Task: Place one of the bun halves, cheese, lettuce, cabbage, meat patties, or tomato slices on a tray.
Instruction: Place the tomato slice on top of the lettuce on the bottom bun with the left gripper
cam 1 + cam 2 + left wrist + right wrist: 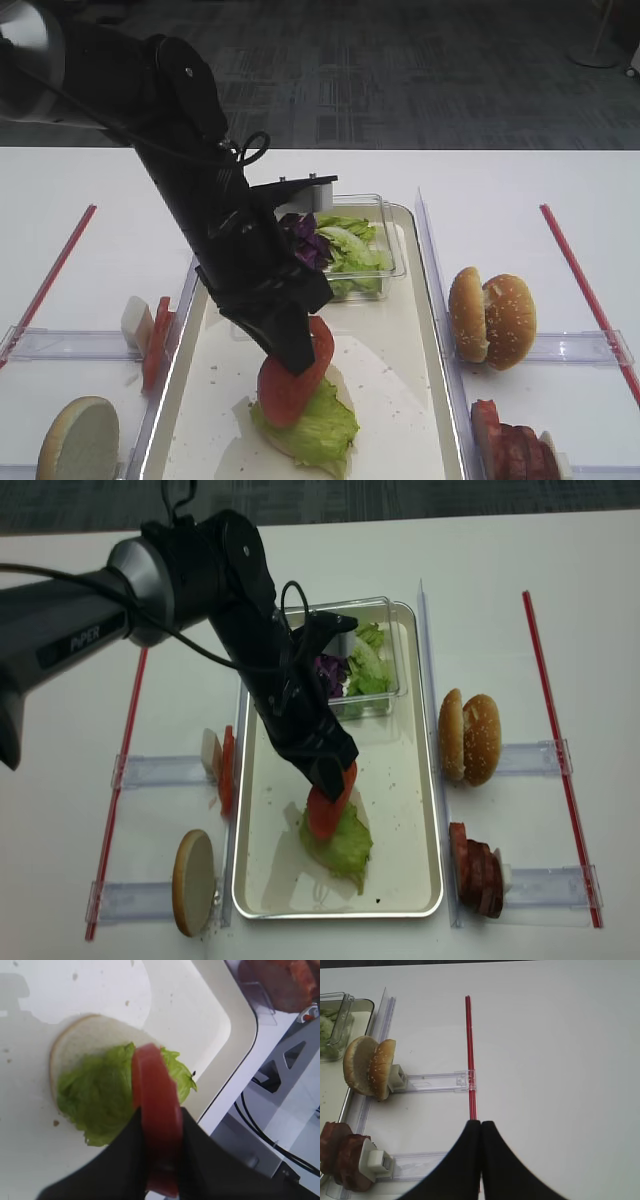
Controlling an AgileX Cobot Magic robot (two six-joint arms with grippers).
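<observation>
My left gripper (300,355) is shut on a red tomato slice (155,1095) held on edge, just above the frilly lettuce (95,1095). That leaf lies on a pale bun half (80,1035) on the cream tray (400,400). In the overhead view the tomato slice (322,810) hangs over the lettuce (345,845) near the tray's (400,810) front. My right gripper (481,1122) is part open and empty over the bare table by a red strip (469,1050). No cheese shows in any view.
A clear box (385,225) at the tray's back holds lettuce and purple cabbage (305,240). Right of the tray stand two bun halves (490,315) and meat patties (505,440) in holders. On the left are tomato slices (157,340) and a bun half (78,440).
</observation>
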